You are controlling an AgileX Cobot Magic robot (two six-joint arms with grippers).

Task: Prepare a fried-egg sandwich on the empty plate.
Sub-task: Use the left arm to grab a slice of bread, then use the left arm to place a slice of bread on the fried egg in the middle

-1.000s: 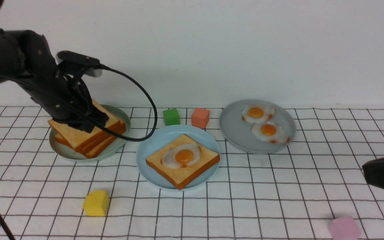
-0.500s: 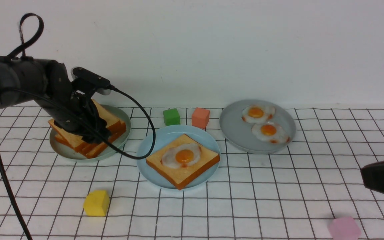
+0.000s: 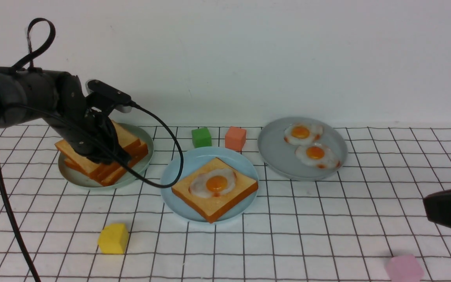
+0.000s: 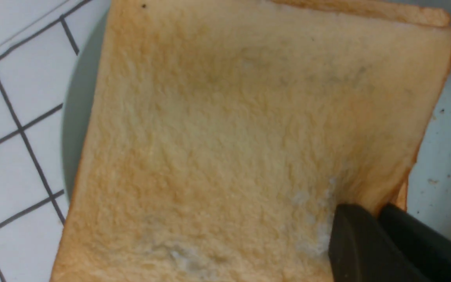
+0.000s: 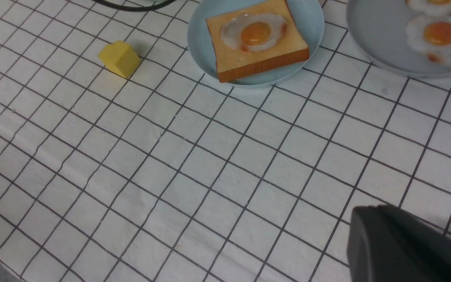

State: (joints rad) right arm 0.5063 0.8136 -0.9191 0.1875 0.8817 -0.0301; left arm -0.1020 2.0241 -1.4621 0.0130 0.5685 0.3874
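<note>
One toast slice [image 4: 249, 117], topmost on the left stack [image 3: 112, 174], is now pinched at its edge by the left fingers [image 4: 350, 243], which just closed. Mid-bench, the sky-blue plate [image 3: 174, 176] holds egg-topped toast [image 3: 214, 183], awaiting this lid; the right fingers [image 3: 444, 207] idle, pressed together.

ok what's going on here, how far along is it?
The left gripper is shut on a corner of the top toast slice of the stack on the pale grey-green plate. The light blue plate holds a bottom toast slice with a fried egg on it, no top slice yet. The right gripper is shut and empty, off to the right. Two spare eggs lie on the grey plate.
</note>
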